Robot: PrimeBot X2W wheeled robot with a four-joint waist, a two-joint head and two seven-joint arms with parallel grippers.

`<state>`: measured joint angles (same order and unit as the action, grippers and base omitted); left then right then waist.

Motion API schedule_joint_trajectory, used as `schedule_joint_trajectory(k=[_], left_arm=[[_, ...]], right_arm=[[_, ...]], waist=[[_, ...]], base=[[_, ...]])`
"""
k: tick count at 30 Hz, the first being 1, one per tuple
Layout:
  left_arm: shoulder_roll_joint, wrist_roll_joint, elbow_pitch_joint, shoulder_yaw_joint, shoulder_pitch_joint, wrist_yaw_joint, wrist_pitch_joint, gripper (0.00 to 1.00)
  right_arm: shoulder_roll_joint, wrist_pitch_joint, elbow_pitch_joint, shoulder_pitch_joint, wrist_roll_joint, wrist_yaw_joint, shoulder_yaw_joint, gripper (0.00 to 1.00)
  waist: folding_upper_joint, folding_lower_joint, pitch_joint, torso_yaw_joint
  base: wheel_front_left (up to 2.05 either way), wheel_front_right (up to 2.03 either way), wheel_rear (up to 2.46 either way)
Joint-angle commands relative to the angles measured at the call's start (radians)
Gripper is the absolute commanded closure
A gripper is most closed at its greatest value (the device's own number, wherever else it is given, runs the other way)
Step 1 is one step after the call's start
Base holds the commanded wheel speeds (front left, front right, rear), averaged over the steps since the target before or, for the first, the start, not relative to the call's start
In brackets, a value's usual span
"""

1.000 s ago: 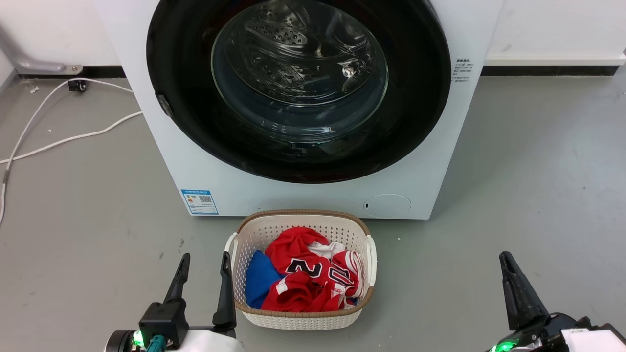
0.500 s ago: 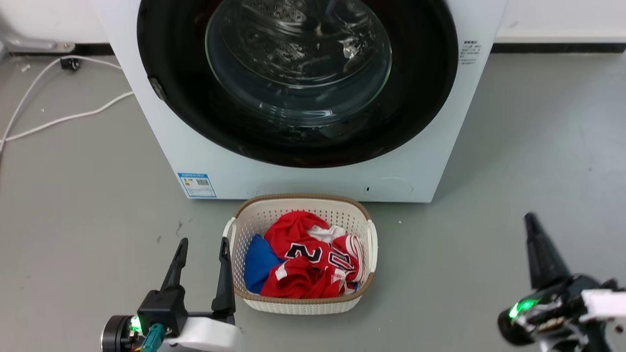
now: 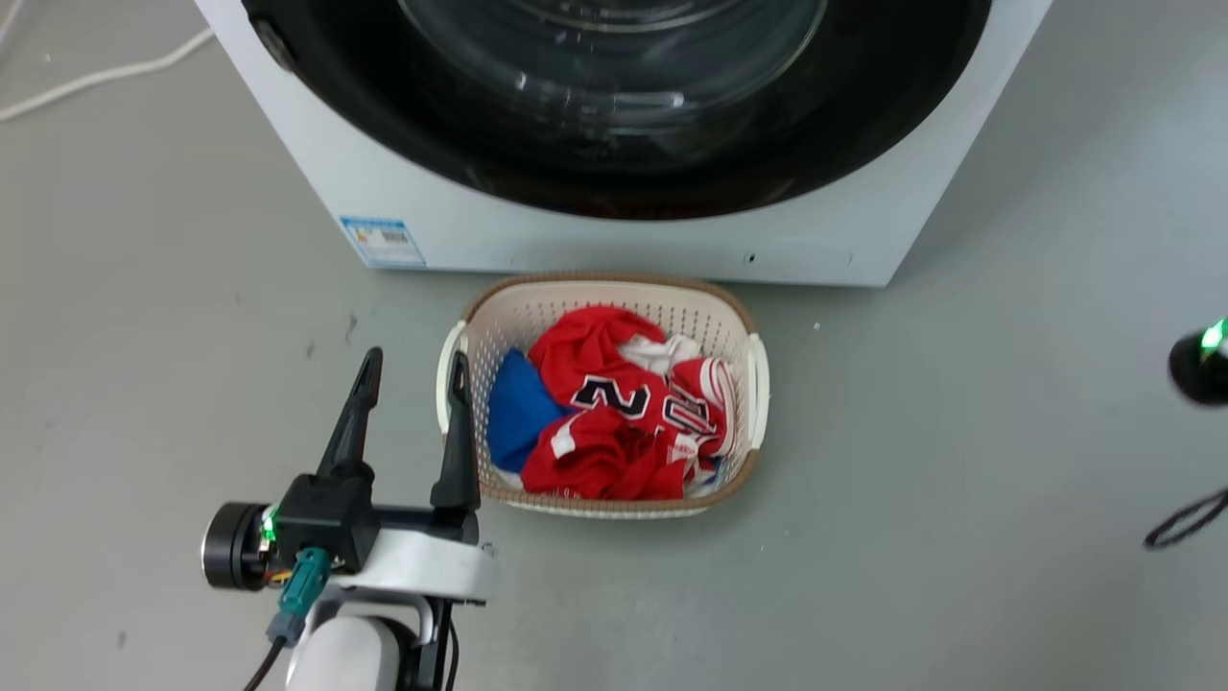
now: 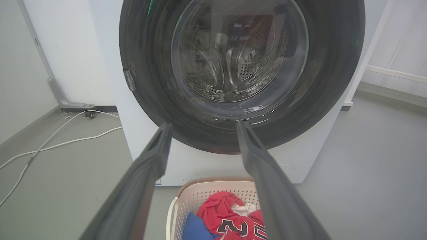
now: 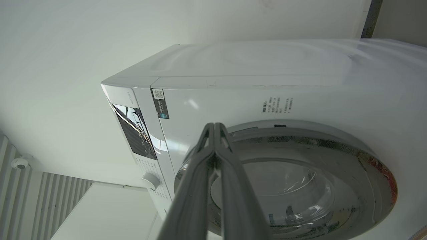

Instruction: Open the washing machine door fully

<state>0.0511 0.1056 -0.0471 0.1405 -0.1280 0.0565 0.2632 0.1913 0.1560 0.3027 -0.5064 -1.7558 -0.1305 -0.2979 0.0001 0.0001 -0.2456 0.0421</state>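
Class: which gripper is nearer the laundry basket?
Left. The left gripper sits beside the laundry basket's left rim; the right gripper points at the washing machine door.

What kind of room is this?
Most likely a laundry corner. A white front-loading washing machine stands on a grey floor with its round black door shut, and a laundry basket of red and blue clothes sits right before it.

Washing machine door (image 3: 614, 106) cut by top edge; blue label (image 3: 382, 241) print unreadable
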Motion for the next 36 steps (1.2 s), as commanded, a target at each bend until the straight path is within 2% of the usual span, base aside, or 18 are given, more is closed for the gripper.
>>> schedule_joint_trajectory(k=[1,11,20,30,36], left_arm=[[-0.001,-0.003,0.009,0.003,-0.031,-0.002,0.002,0.0],[-0.001,0.005,0.032,0.029,-0.117,0.001,0.002,0.0],[-0.001,0.013,0.041,0.022,-0.167,-0.004,0.002,0.0],[-0.001,0.03,0.042,0.035,-0.182,0.009,0.002,0.0],[-0.001,0.035,0.035,0.029,-0.177,0.013,0.002,0.0]], right_arm=[[0.021,0.008,0.034,-0.082,0.015,0.0,-0.005,1.0],[0.107,0.098,0.142,-0.359,0.08,0.0,0.059,1.0],[0.151,0.168,0.252,-0.557,0.181,0.0,0.177,1.0],[0.176,0.211,0.316,-0.666,0.251,0.0,0.257,1.0],[0.166,0.255,0.317,-0.678,0.254,0.0,0.291,1.0]], waist=[[-0.0001,-0.0001,-0.074,0.021],[-0.0001,-0.0001,-0.202,0.041],[-0.0001,-0.0001,-0.277,0.058],[-0.0001,-0.0001,-0.321,0.086],[-0.0001,-0.0001,-0.327,0.086]], base=[[0.0,0.0,0.0],[0.0,0.0,0.0],[0.0,0.0,0.0],[0.0,0.0,0.0],[0.0,0.0,0.0]])
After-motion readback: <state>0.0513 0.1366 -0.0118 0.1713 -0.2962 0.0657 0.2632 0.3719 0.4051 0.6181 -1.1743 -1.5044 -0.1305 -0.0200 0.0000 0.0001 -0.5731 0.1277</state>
